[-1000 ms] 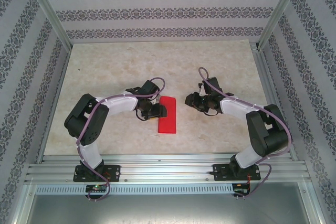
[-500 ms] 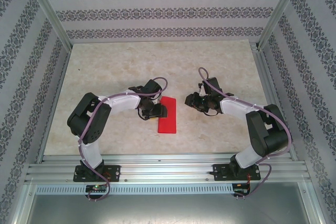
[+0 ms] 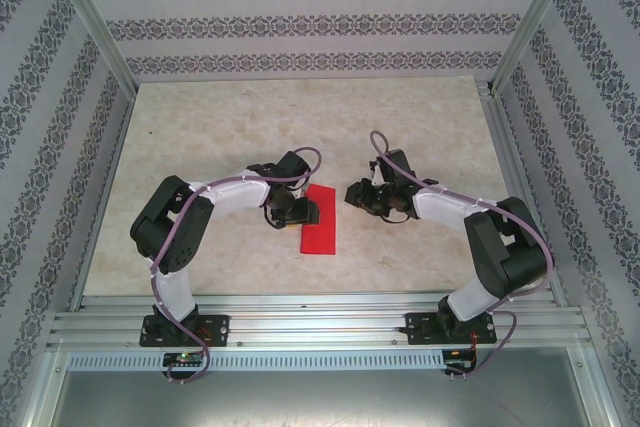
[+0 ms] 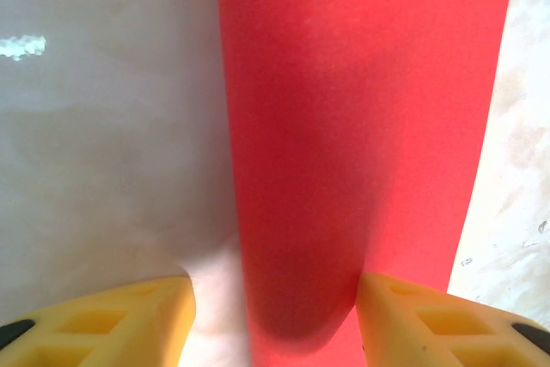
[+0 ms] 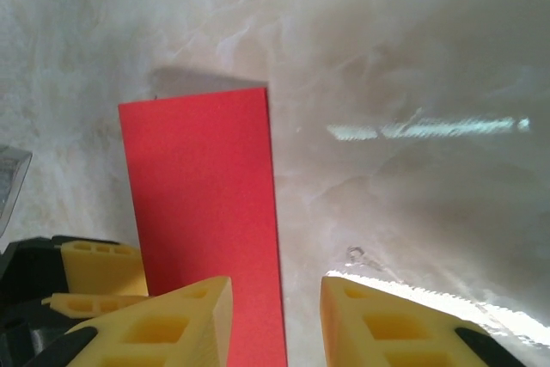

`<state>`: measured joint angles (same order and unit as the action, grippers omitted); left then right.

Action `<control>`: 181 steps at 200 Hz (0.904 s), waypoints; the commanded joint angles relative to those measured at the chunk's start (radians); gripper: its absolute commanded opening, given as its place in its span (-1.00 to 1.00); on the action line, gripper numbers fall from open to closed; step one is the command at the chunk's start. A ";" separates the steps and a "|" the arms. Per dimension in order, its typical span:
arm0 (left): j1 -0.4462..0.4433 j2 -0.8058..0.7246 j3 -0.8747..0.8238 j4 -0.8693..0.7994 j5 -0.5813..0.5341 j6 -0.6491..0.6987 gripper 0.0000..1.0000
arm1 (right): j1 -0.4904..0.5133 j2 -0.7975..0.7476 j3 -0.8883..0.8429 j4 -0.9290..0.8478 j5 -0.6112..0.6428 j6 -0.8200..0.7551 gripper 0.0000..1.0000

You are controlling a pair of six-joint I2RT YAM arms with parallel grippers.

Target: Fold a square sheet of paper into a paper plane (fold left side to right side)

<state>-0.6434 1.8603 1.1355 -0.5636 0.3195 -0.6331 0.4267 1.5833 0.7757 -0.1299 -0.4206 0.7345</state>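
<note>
Lying flat on the table (image 3: 220,127), near its centre between the two arms, the square sheet of paper (image 3: 320,219) showed as a narrow folded rectangle, its long axis running near to far. The left gripper (image 3: 303,212) was poised low at the sheet's left side with its jaws apart. They straddled one long edge, one finger over bare table and the other over red paper, and nothing was clamped. This placement probably served to press the fold flat; contact could not be confirmed. The right gripper (image 3: 351,194) stood just right of the sheet's far end, jaws parted over bare table, gripping nothing. No container was involved: the sheet rested directly on the tabletop.
</note>
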 commanded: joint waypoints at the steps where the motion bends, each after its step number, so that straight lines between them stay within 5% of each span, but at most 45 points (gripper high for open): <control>1: -0.035 0.090 -0.019 0.070 -0.018 0.028 0.12 | 0.040 0.035 0.003 0.055 -0.025 0.051 -0.41; 99: -0.038 0.092 -0.022 0.070 -0.023 0.029 0.12 | 0.145 0.169 0.050 0.095 -0.029 0.125 -0.67; 181: -0.024 0.012 -0.017 0.040 -0.040 0.033 0.16 | 0.148 0.240 0.088 -0.108 0.049 0.072 -0.76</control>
<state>-0.6502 1.8545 1.1366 -0.5663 0.3042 -0.6331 0.5632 1.7786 0.8581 -0.1463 -0.4316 0.8356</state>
